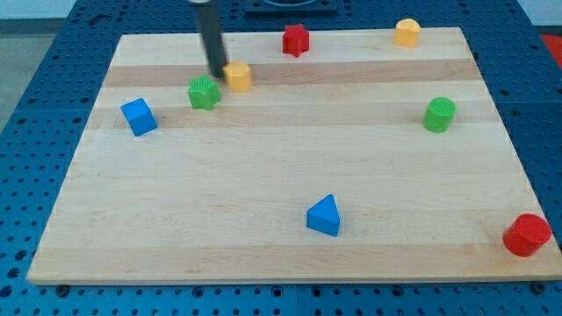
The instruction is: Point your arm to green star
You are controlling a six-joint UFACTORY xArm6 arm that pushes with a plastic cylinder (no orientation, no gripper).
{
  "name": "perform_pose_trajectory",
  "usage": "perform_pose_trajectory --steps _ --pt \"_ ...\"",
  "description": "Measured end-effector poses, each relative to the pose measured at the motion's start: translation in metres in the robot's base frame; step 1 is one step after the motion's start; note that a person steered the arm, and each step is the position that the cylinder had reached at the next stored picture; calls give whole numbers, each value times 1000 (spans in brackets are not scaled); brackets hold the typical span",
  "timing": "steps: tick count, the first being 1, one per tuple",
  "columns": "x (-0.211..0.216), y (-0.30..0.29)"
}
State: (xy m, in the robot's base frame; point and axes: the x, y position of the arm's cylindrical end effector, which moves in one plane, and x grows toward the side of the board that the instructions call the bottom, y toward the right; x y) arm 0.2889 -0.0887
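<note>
the green star (203,92) sat near the view's top left of the wooden board (281,254), just to the view's right of the blue cube (139,116) and close beside a yellow block (238,76) (its exact shape was hard to make out). my tip (217,74) came down from the view's top and ended between those two, just above and to the right of the green star and right against the left side of the yellow block; whether it touched the star could not be told. the rod carried no jaws at all, so there was nothing apart or together to tell of. a red star (296,39) lay along the top edge, a second yellow block (407,32) farther right. a green cylinder (440,115) stood toward the right side, a blue triangular block (324,216) near the bottom middle, and a red cylinder (527,234) at the bottom right corner.
</note>
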Motion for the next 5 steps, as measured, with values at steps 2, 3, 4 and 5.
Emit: perform_pose_trajectory --steps 2,3,4,5 --pt "2 77" --pt "15 77" --pt "23 77" --pt "36 123"
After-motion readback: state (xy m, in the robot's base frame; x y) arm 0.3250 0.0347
